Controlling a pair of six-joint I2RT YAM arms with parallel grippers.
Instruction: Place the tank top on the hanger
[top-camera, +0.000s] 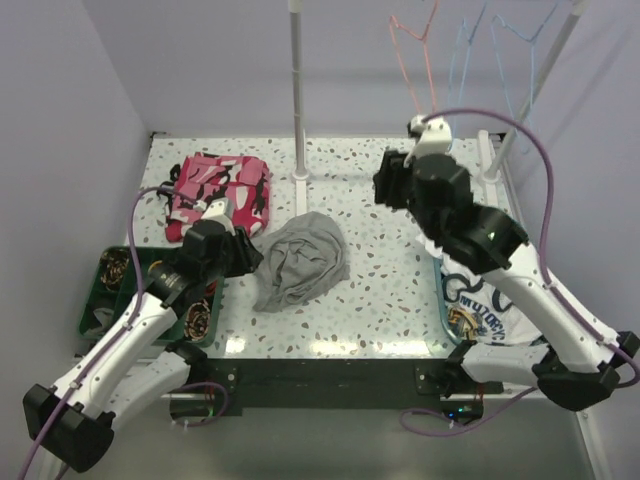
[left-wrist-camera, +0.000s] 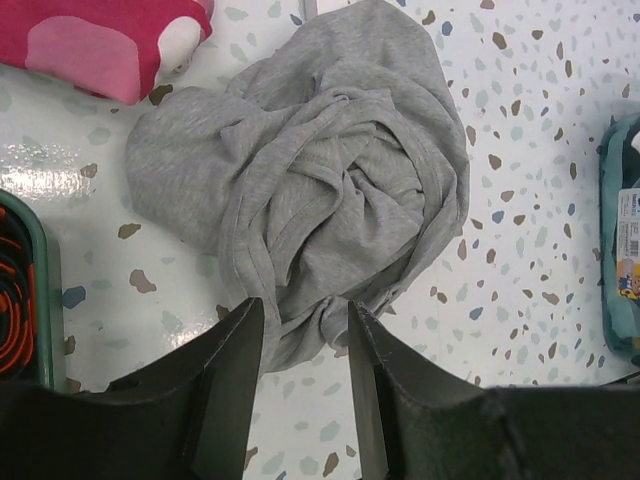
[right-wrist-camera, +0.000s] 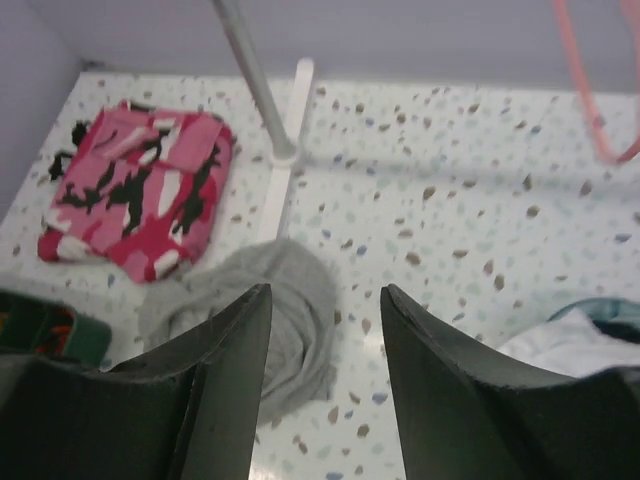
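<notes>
The grey tank top (top-camera: 300, 262) lies crumpled in a heap on the speckled table, also in the left wrist view (left-wrist-camera: 320, 190) and the right wrist view (right-wrist-camera: 290, 310). The pink-red wire hanger (top-camera: 413, 60) hangs from the rail at the back right; a strip of it shows in the right wrist view (right-wrist-camera: 585, 90). My left gripper (top-camera: 250, 258) is open and empty, its tips (left-wrist-camera: 305, 305) well above the table, by the heap's left edge. My right gripper (top-camera: 388, 183) is open and empty, high above the table (right-wrist-camera: 325, 290), right of the tank top.
A pink, white and black garment (top-camera: 218, 192) lies at the back left. A green tray (top-camera: 110, 300) of small items sits at the left. A white lettered garment (top-camera: 485, 300) fills a teal tray at the right. A rack pole (top-camera: 298, 90) and light blue hangers (top-camera: 500, 50) stand behind.
</notes>
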